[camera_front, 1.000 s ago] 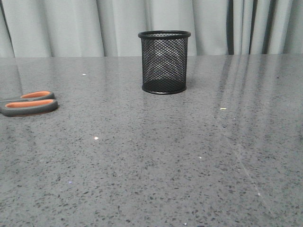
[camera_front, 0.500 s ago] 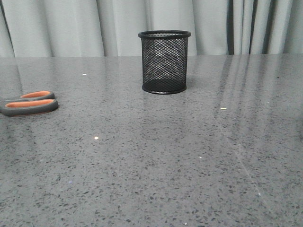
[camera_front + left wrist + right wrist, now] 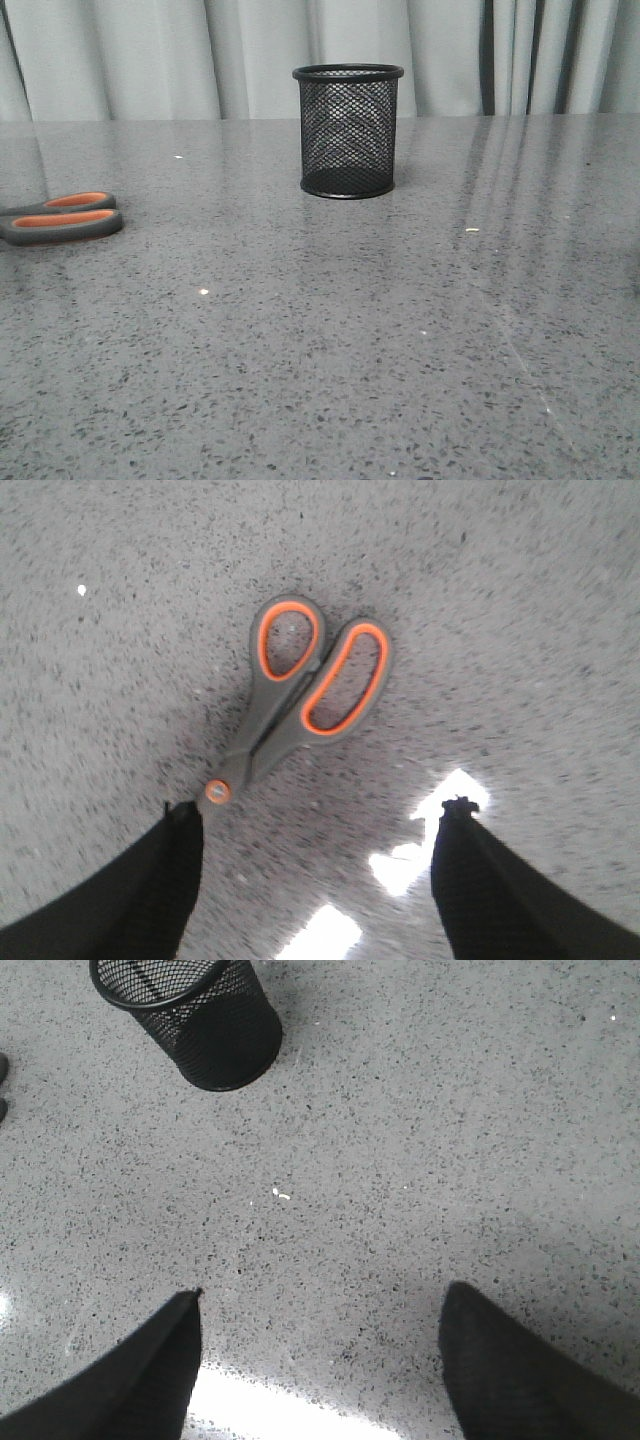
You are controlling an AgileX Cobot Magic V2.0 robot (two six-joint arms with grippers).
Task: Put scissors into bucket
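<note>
The scissors lie flat at the table's left edge in the front view, grey handles lined orange; the blades run out of frame. In the left wrist view the scissors lie below my open left gripper, their pivot next to one fingertip, the blades hidden behind that finger. The bucket, a black wire-mesh cup, stands upright at the table's middle back. It also shows in the right wrist view, well away from my open, empty right gripper. A dark bit of the right gripper shows at the front view's right edge.
Grey speckled tabletop with a grey curtain behind it. A small pale crumb lies to the right of the bucket.
</note>
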